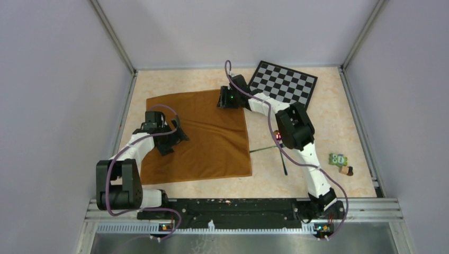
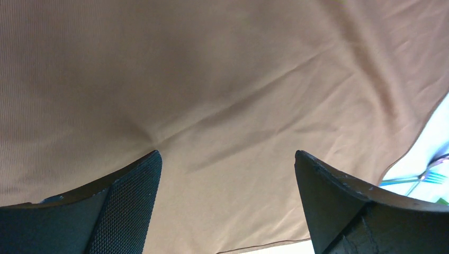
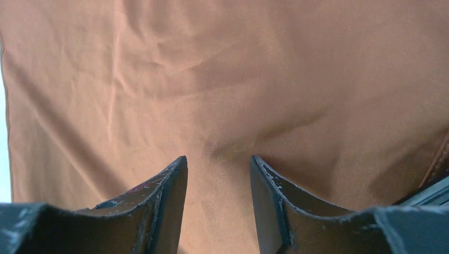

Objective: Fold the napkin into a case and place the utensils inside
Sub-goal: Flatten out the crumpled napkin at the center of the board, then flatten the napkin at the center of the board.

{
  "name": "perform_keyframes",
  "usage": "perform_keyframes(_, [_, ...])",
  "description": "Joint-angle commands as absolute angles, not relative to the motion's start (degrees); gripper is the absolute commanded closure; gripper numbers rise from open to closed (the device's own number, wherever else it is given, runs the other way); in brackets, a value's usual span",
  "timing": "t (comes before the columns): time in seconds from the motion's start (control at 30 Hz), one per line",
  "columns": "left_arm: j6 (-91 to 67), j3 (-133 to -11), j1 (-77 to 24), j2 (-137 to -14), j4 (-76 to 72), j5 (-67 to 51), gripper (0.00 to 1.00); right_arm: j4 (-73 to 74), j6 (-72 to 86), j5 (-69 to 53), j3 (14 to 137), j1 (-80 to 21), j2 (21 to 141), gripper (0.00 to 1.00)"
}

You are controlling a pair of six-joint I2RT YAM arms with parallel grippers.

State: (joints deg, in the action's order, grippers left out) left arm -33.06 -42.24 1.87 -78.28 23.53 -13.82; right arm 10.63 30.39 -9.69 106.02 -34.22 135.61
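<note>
Right gripper (image 3: 218,159): jaws partly open with a narrow gap, tips down on the napkin (image 1: 212,143) at its far right corner. A small pucker of cloth sits between the tips; we cannot tell whether it is pinched.

Left gripper (image 2: 226,154): jaws at full spread, holding nothing, low over the left part of the napkin, with a crease running from one fingertip.

Napkin, count one: spread flat and unfolded on the table (image 1: 328,121), left of centre. It is roughly square, so we note no long axis, and its edges sit slightly skewed to the table.

Utensils, count two, just right of the napkin's right edge:
- fork (image 1: 262,150), long axis left-right
- spoon (image 1: 283,163), long axis near-far, far end under the right arm

Checkered board (image 1: 283,83), count one, at the far right.

Small green object (image 1: 339,160), count one, near the right edge.
</note>
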Motion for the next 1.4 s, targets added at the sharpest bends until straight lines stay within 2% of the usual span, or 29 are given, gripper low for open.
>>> perform_keyframes(0.0, [-33.73,-38.83,2.32,-74.19,22.63,-10.70,0.01,12.70,29.67,-9.86,110.70,-34.16,139.56,0.53])
perform_keyframes(0.17, [-36.59,-36.15,3.25,-74.72,28.69,-1.18,0.01,12.22,29.19,-10.92,112.81,-34.62,142.67,0.53])
perform_keyframes(0.53, [-40.03,-38.01,3.34,-73.12,31.57,-3.49,0.01,18.74,26.59,-13.71,127.54,-36.00,150.28,0.52])
perform_keyframes(0.67, [-40.08,-41.19,3.28,-68.06,34.38,-3.25,0.01,26.79,22.62,-12.61,133.20,-36.45,147.20,0.43])
perform_keyframes(0.77, [-39.90,-42.74,3.34,-63.69,35.28,-5.39,0.01,33.10,19.40,-9.37,133.30,-38.36,139.81,0.33])
perform_keyframes(0.87, [-41.07,-42.81,3.39,-60.55,35.28,-8.27,0.01,36.59,21.23,-9.22,124.95,-40.35,130.30,0.29])
perform_keyframes(1.0, [-40.00,-45.76,3.34,-57.47,36.68,-10.15,0.01,32.36,35.29,-12.60,97.80,-40.78,115.34,0.29])
perform_keyframes(1.13, [-33.48,-48.88,3.35,-52.90,33.14,-15.50,0.01,37.92,53.66,-2.82,79.31,-41.29,103.56,0.27])
perform_keyframes(1.27, [-29.57,-49.38,3.30,-48.32,28.19,-20.12,0.01,47.99,61.30,4.17,72.85,-42.07,99.84,0.26])
perform_keyframes(1.37, [-28.33,-50.04,2.94,-47.06,27.65,-20.50,0.01,51.13,64.06,6.20,71.55,-43.08,99.45,0.31])
